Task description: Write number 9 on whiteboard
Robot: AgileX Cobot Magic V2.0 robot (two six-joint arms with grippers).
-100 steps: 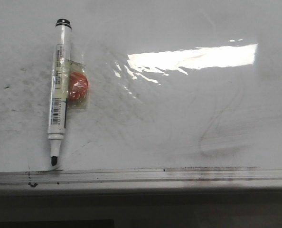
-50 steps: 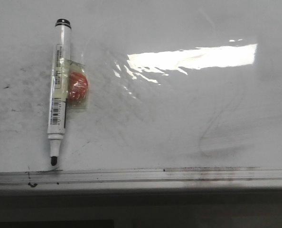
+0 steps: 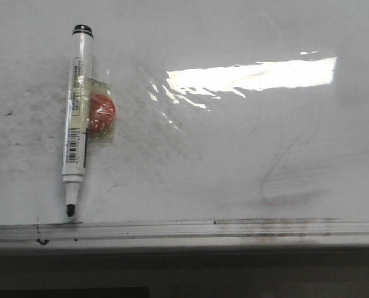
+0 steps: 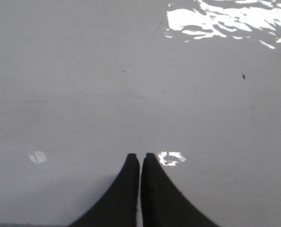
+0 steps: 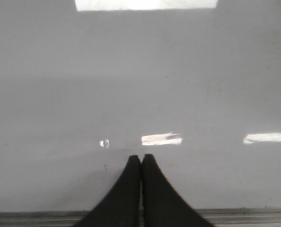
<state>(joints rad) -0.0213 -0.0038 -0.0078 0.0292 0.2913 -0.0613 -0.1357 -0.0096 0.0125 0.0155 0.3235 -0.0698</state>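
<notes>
In the front view we see the glossy whiteboard [image 3: 234,155], grey-smudged, with a grimy metal rail [image 3: 184,228] along its near edge. A slim white marker [image 3: 76,118], black tip uncapped, lies near the left edge, touching a round orange object [image 3: 101,115] in clear wrap. No number 9 is visible, only a faint erased curl [image 3: 284,174].

In the left wrist view, the left gripper [image 4: 140,158] shows tapered black fingers pressed together, holding nothing.

In the right wrist view, the right gripper [image 5: 141,160] is likewise closed and empty.

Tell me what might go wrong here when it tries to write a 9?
The marker lies uncapped with an orange lump taped to it, so a grab may slip or tilt. Both tools, left and right, are shut and must open first. The whiteboard carries an old grey curl that could muddle a fresh stroke.
</notes>
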